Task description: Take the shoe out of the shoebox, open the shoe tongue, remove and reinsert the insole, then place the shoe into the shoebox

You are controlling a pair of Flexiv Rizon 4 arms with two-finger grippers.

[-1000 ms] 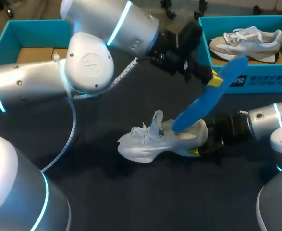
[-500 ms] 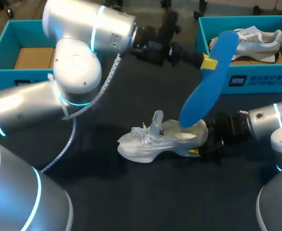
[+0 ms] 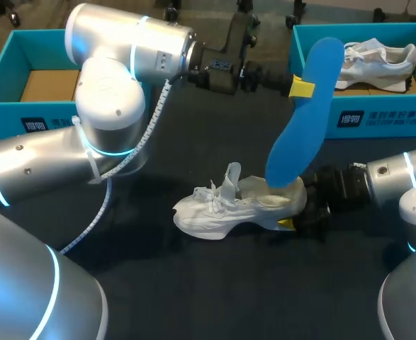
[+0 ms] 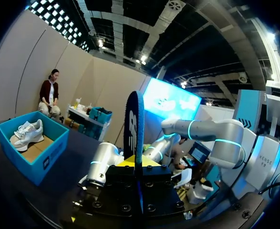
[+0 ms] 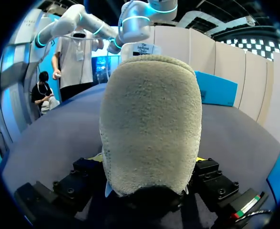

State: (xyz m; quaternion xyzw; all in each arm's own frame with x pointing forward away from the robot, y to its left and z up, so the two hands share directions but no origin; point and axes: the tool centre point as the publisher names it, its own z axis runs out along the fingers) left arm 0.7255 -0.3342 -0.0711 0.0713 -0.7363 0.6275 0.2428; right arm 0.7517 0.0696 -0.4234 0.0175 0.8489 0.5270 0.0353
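Observation:
A white shoe (image 3: 229, 204) lies on the dark table, toe pointing left and tongue lifted. My right gripper (image 3: 301, 210) is shut on its heel; in the right wrist view the suede heel (image 5: 149, 119) fills the space between the fingers of the right gripper (image 5: 149, 164). A blue insole (image 3: 300, 120) stands nearly upright, its lower end in the air above the shoe's heel. My left gripper (image 3: 298, 88) is shut on the insole's upper part. In the left wrist view the insole (image 4: 134, 119) is seen edge-on, rising from the left gripper (image 4: 136, 164).
At the back right stands a teal shoebox (image 3: 378, 117) with a second pale shoe (image 3: 378, 58) inside; the left wrist view also shows this shoebox (image 4: 44, 152). Another teal box (image 3: 9, 117) sits at the back left. My left arm spans the table's left half.
My left arm has swung the insole's top end up and to the left, from a slant to nearly upright. Its lower end hangs above the shoe. The right arm and shoe have not moved.

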